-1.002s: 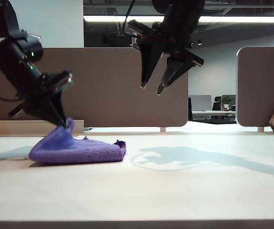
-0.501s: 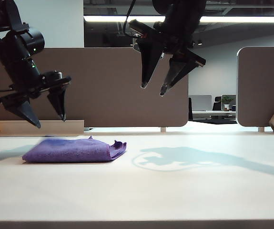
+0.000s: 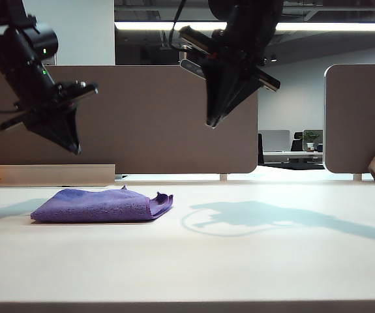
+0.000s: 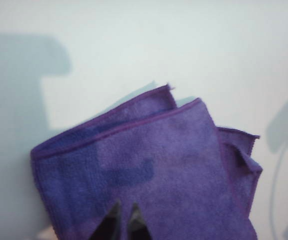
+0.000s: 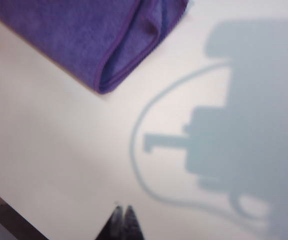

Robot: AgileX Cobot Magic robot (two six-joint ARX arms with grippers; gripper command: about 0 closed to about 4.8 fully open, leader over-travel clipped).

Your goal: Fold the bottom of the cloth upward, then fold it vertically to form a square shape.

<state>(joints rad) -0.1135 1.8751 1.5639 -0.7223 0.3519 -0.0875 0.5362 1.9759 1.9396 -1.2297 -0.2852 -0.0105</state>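
One cloth (image 3: 99, 205) lies folded; left gripper (image 3: 75, 149) and right gripper (image 3: 211, 123), both clenched, hover empty.

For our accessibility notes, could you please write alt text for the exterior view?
A folded purple fuzzy microfibre cloth lies flat on the pale table. The left gripper hangs shut above it, the right gripper shut and higher, right of the cloth.

A bright ceiling strip glows across the top of the exterior view, leaving the arms backlit and nearly black. Soft grey shadows fall on the pale table (image 3: 252, 261) at centre right. Both wrist views are blurred and slightly washed out.
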